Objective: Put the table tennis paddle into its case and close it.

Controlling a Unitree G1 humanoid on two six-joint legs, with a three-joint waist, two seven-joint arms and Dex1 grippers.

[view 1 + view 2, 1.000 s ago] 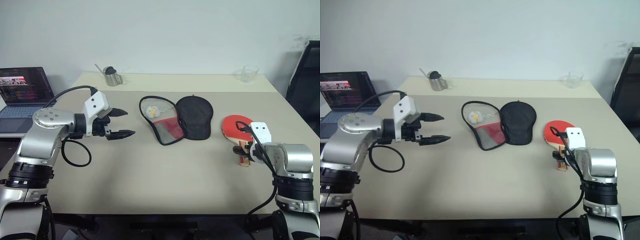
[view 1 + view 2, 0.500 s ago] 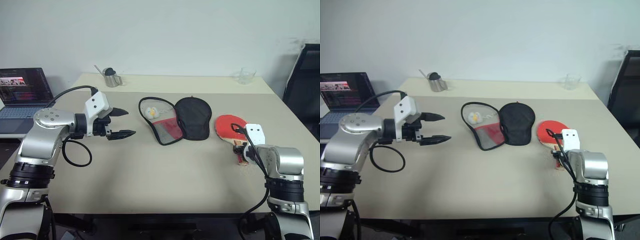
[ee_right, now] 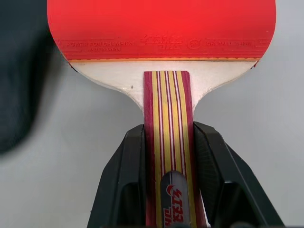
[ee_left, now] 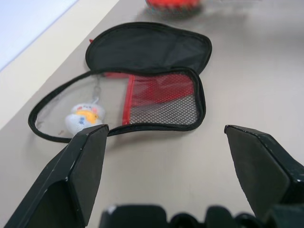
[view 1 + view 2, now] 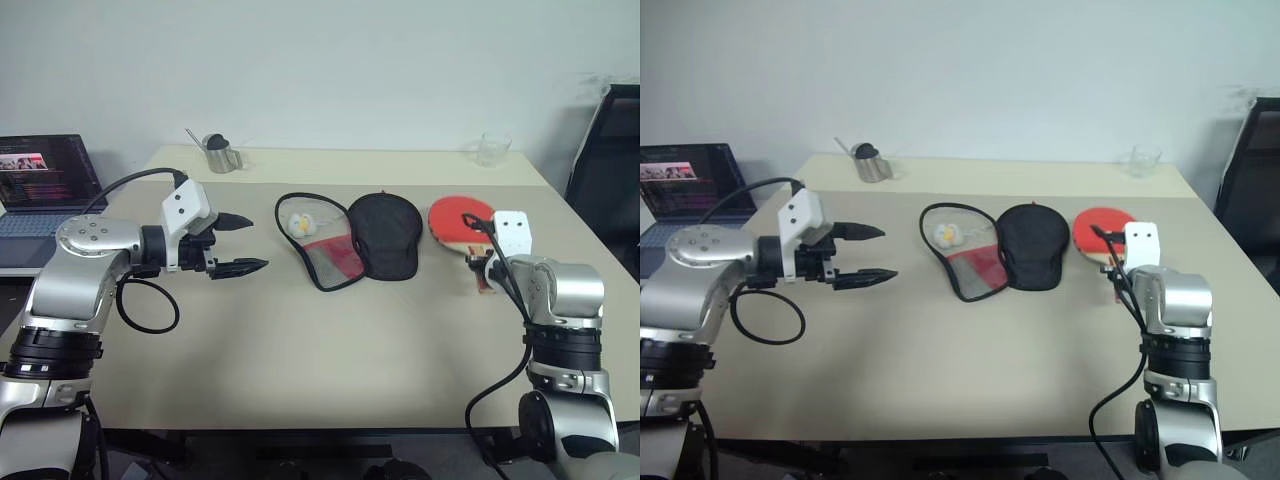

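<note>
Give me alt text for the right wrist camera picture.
The right tool is shut on the striped wooden handle of the table tennis paddle, its red rubber face turned toward the camera. The black case lies beside it on the pale table.

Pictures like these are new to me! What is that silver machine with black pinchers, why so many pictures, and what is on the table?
It is a robot with two arms. Two pictures come from cameras on its head, two from cameras on its wrists. Its right tool pinches the pale wooden handle of the round red table tennis paddle. Its left tool hovers open. On the beige table lies the unzipped black and red paddle-shaped case, with a small white ball keychain inside.
</note>
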